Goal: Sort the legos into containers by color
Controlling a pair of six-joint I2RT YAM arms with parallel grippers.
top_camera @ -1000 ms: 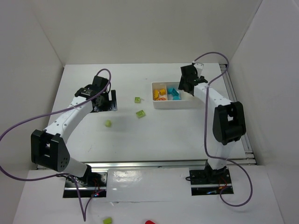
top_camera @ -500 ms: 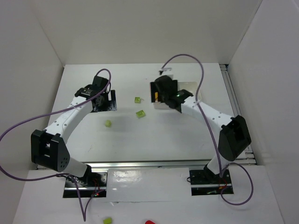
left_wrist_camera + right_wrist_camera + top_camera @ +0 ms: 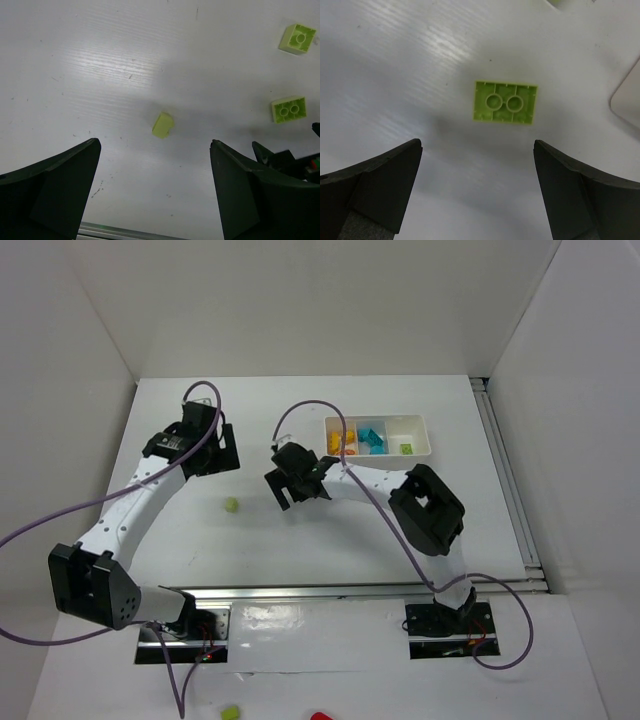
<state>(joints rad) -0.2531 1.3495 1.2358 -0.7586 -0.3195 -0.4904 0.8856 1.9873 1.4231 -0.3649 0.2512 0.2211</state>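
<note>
The white tray [image 3: 415,422] at the back right holds orange legos [image 3: 345,442] in its left compartment, cyan-blue ones [image 3: 372,437] in the middle and one green lego [image 3: 406,448] in the right. My right gripper [image 3: 296,482] is open and empty above a lime two-stud brick [image 3: 505,102], which lies just ahead of its jaws [image 3: 477,145]. My left gripper [image 3: 213,448] is open and empty [image 3: 155,150]. A tiny green lego [image 3: 231,505] lies ahead of it [image 3: 163,125]. The left wrist view also shows the two-stud brick [image 3: 288,109] and a one-stud green brick [image 3: 298,38].
The tray's corner [image 3: 629,100] shows at the right edge of the right wrist view. My right gripper's body [image 3: 287,162] shows at the lower right of the left wrist view. A green piece [image 3: 230,712] and a red one [image 3: 320,717] lie off the table at the bottom.
My right arm has swung left from the tray to over the green bricks mid-table. A green lego now lies in the tray's right compartment. My left gripper has shifted slightly back and left.
</note>
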